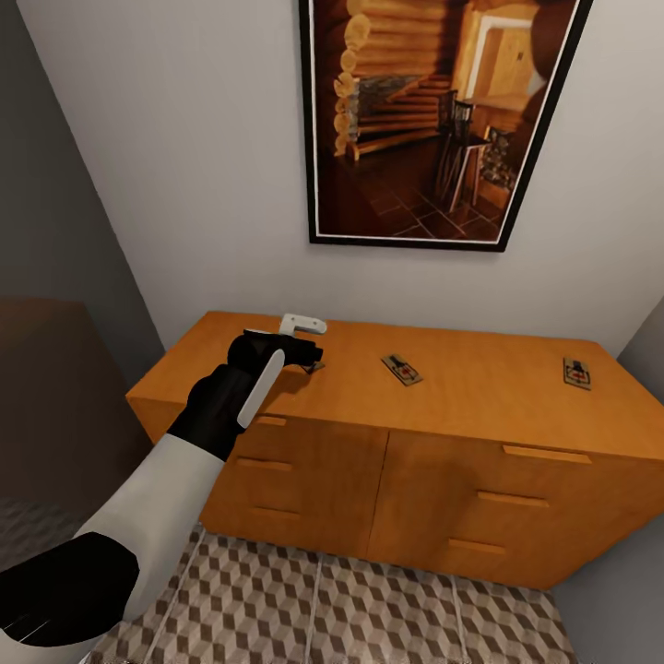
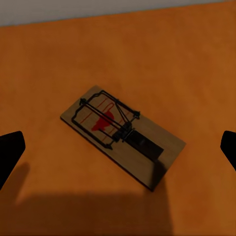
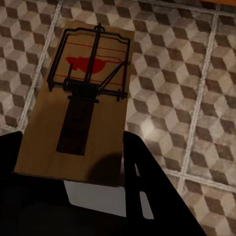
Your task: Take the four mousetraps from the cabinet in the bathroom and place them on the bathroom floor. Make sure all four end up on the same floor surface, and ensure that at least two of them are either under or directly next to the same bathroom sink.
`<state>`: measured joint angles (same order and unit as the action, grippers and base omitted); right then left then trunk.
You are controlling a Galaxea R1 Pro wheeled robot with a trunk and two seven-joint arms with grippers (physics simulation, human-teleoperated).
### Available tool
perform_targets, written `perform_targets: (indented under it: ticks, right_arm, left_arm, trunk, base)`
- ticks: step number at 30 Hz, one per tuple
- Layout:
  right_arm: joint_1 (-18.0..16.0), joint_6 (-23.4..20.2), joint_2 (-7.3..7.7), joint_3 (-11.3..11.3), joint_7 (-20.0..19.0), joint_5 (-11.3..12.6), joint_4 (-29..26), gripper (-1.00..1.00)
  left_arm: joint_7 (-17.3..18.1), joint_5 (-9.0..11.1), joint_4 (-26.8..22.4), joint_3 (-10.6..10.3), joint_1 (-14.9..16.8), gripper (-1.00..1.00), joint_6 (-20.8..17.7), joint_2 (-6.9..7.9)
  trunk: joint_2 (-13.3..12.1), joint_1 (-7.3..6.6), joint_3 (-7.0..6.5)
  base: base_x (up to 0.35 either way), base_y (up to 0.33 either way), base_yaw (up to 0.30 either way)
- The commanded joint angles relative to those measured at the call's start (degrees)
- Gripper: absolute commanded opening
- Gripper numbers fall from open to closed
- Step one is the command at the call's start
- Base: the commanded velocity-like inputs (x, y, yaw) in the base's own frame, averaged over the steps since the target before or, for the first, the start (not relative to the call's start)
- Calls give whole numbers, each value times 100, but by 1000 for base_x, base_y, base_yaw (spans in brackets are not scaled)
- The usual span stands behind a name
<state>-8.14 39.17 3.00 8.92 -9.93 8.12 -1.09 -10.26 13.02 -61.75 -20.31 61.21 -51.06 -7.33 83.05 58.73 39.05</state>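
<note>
With your left hand [image 2: 118,147] spread open directly above the cabinet-top mousetrap [image 2: 122,135], its long axis lying diagonal between the fingers, rotate before closing.

Soft even light, faint shadows, sharp renders

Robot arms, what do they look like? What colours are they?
The left arm is smooth white along its forearm, with black at the wrist and a black patch near the elbow. A slim white strip runs along the black wrist. The left gripper is black with a pale grey-white bracket. In the right wrist view, the right gripper has chunky black fingers with a white patch between them.
</note>
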Motion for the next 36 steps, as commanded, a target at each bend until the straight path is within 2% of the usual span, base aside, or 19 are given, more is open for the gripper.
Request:
perform_targets:
  ticks: [1,10,23,24,29,36]
  right_arm:
    - [-3,12,1,40,-61,85,4,-100]
    - [-3,12,-58,40,-61,85,4,-100]
    - [-3,12,-98,40,-61,85,4,-100]
    - [-3,12,-98,40,-61,85,4,-100]
    - [-3,12,-115,40,-61,85,4,-100]
    - [-3,12,-128,40,-61,85,4,-100]
  left_arm:
    - [-55,60,-4,-8,5,100,-18,2]
    - [-55,61,-55,-8,5,100,-19,-4]
    - [3,69,-433,-6,5,100,-68,-20]
    - [35,69,-477,-19,5,100,-165,-89]
    - [64,93,-518,-25,5,100,-569,-135]
    - [62,220,-529,-26,5,100,-678,-145]
  trunk:
    - [3,0,14]
    - [3,0,96]
    - [3,0,160]
    - [3,0,160]
    - [3,0,160]
    - [3,0,160]
  base:
    - [0,0,0]
    - [0,0,0]
    - [0,0,0]
    - [0,0,0]
    - [0,0,0]
    - [0,0,0]
